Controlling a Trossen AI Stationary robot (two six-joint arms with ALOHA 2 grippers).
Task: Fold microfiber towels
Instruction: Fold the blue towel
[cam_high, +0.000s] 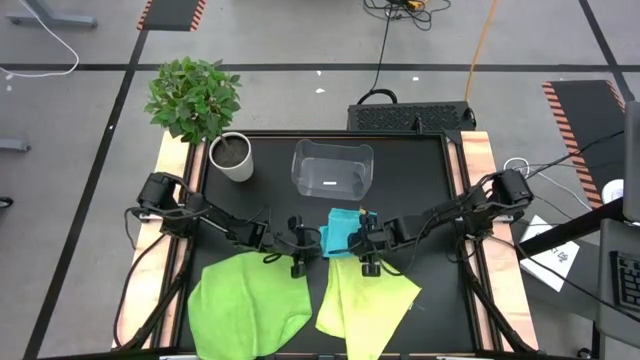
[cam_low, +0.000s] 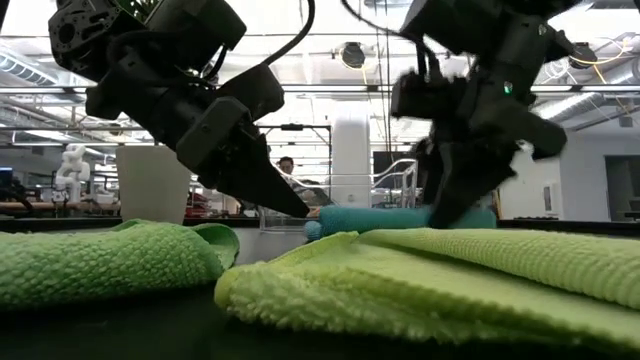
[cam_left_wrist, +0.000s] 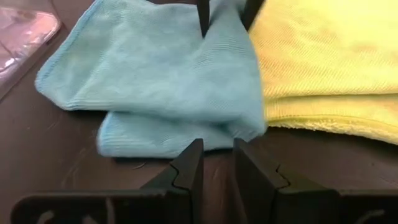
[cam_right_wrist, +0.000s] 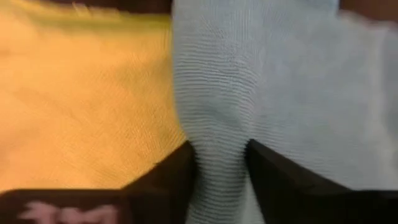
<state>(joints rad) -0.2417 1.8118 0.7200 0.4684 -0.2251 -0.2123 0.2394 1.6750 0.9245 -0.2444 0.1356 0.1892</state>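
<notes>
A folded turquoise towel (cam_high: 340, 232) lies on the dark table between my two grippers. My right gripper (cam_right_wrist: 221, 155) is shut on it, next to where it borders the pale yellow-green towel (cam_high: 365, 300). My left gripper (cam_left_wrist: 217, 152) stands low at the towel's opposite edge, fingers a little apart with nothing between them; I cannot tell whether the tips touch the cloth. In the low view it slants down to the towel's end (cam_low: 312, 222). The pale towel and a bright green towel (cam_high: 250, 300) lie spread near the table's front edge. My right gripper pinches a raised ridge of the turquoise towel (cam_right_wrist: 217, 118) between its two fingers, close to the side that meets the pale yellow-green towel. The fingers (cam_left_wrist: 203, 15) come steeply from above. The towel lies on the table; how many layers are caught I cannot tell.
A clear plastic bin (cam_high: 332, 168) stands at the middle of the table's far side, just beyond the turquoise towel. A white pot with a green plant (cam_high: 232, 157) stands at the far left. Wooden rails run along the table's left and right edges.
</notes>
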